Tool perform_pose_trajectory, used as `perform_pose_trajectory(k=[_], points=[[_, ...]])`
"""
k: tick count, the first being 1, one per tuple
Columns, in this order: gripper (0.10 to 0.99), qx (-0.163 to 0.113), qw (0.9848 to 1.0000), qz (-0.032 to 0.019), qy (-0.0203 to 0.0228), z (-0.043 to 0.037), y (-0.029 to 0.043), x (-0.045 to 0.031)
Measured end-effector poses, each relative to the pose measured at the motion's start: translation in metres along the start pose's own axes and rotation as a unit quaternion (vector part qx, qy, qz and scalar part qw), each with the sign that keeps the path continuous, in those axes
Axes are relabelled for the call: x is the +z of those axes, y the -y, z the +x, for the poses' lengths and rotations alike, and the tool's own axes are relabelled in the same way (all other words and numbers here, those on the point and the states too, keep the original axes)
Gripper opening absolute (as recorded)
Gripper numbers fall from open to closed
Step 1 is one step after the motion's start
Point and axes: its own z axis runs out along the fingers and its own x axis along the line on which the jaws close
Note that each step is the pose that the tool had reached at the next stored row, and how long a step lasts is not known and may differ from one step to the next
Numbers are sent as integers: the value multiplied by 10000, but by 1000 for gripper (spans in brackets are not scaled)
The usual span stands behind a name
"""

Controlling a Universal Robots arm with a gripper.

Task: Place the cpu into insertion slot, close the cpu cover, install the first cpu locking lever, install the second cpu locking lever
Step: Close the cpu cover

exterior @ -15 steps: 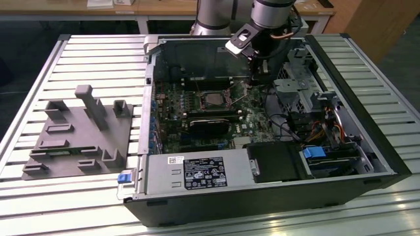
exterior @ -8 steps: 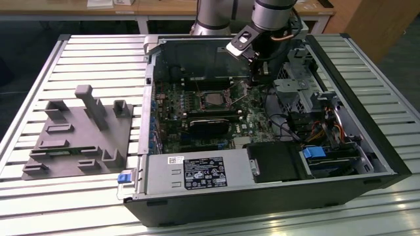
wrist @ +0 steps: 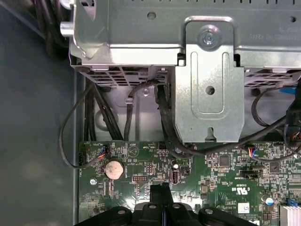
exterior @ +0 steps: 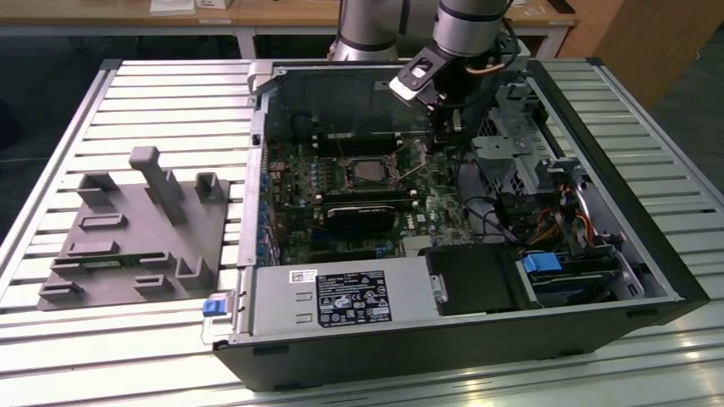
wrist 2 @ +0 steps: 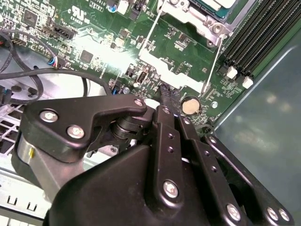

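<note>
The insertion slot (exterior: 368, 172) sits in the middle of the green motherboard, with the pale cpu (exterior: 369, 174) lying in it and the silver cpu cover (wrist 2: 200, 19) open. Two thin silver locking levers (wrist 2: 212, 66) run out from the socket's corners, unlatched and angled off the board. My gripper (exterior: 439, 144) hangs just to the exterior view's right of the socket. In both wrist views its black fingertips (wrist: 162, 188) are pressed together, low over the board near a coin battery (wrist: 113, 168). Nothing shows between the fingertips (wrist 2: 164, 89).
The open computer case (exterior: 633, 280) lies on a slatted table. A metal drive cage (wrist: 207, 80) and black cables (wrist: 94, 113) stand close beside the gripper. Memory slots (wrist 2: 258, 33) border the socket. A grey fixture block (exterior: 136, 229) lies at the exterior view's left.
</note>
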Motion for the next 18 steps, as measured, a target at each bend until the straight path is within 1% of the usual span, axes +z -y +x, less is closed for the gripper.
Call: perform_pose_trajectory(k=[5, 12, 18], points=[[106, 0, 10000, 0, -1, -1, 33, 4], [106, 0, 10000, 0, 0, -1, 37, 5], [106, 0, 10000, 0, -1, -1, 55, 5]])
